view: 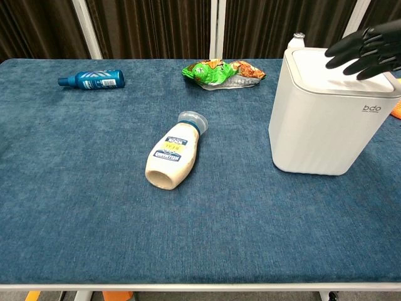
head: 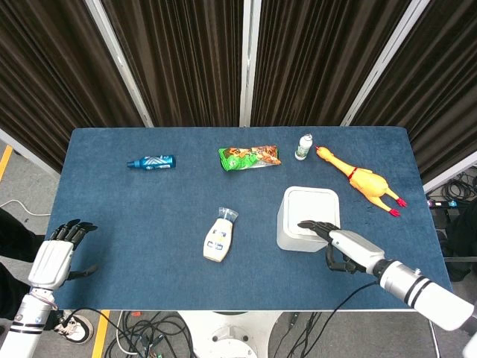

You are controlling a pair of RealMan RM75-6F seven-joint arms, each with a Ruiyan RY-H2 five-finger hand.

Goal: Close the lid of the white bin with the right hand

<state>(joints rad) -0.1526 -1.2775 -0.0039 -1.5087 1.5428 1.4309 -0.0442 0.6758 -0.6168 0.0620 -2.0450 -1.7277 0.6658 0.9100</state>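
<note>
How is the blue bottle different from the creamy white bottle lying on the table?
The blue bottle is slim and dark blue; the creamy white bottle is fatter and pale with a yellow label. The blue bottle lies near the table's far left, the white one near the middle. Both lie on their sides, untouched by either hand.

Blue-cloth table [head: 134, 216]. Blue plastic bottle [head: 151, 162] lies on its side near the far left corner. Green and orange crinkled snack bag [head: 250, 156] lies flat at mid far edge. Small white bottle, grey cap [head: 303, 147], upright just right of the bag. Yellow rubber chicken [head: 359, 181] lies diagonally toward the right edge. Cream squeeze bottle [head: 220, 236] lies near table centre, cap pointing to the far edge.
</note>
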